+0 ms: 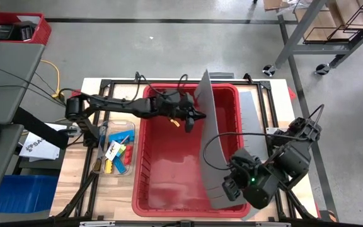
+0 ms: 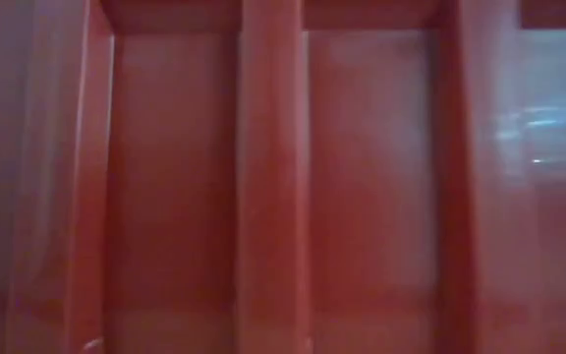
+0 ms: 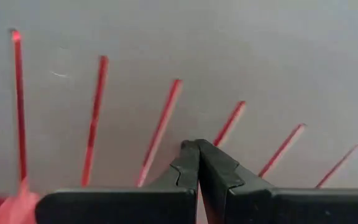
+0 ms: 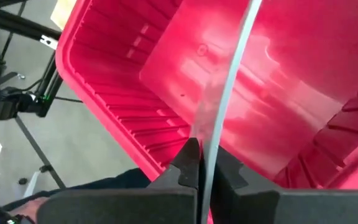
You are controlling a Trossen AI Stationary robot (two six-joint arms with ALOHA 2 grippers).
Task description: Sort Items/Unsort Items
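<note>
A large red bin (image 1: 169, 170) fills the table's middle. A thin grey slotted panel (image 1: 209, 126) stands on edge inside it, bowed, running from the far rim to the near right corner. My right gripper (image 4: 202, 163) is shut on the panel near its near end. My left gripper (image 1: 200, 117) reaches level over the bin from the left. It is shut, and its tips are at the panel's left face (image 3: 241, 68). The items (image 1: 115, 151), small coloured pieces, lie in a clear tray left of the bin. My right gripper pinches the panel's thin edge (image 4: 211, 146) between its two fingers, coming from above and slanting down, near the panel's near end. The panel stands on edge and runs away from the fingers over the bin's floor. My left gripper's shut fingertips (image 3: 194, 149) point level at the panel's slotted face; whether they touch it, I cannot tell.
A second grey panel (image 1: 251, 116) lies along the bin's right outer side. The low view shows only the bin's red wall (image 2: 273, 177). Cables run along the left arm and off the table's left side.
</note>
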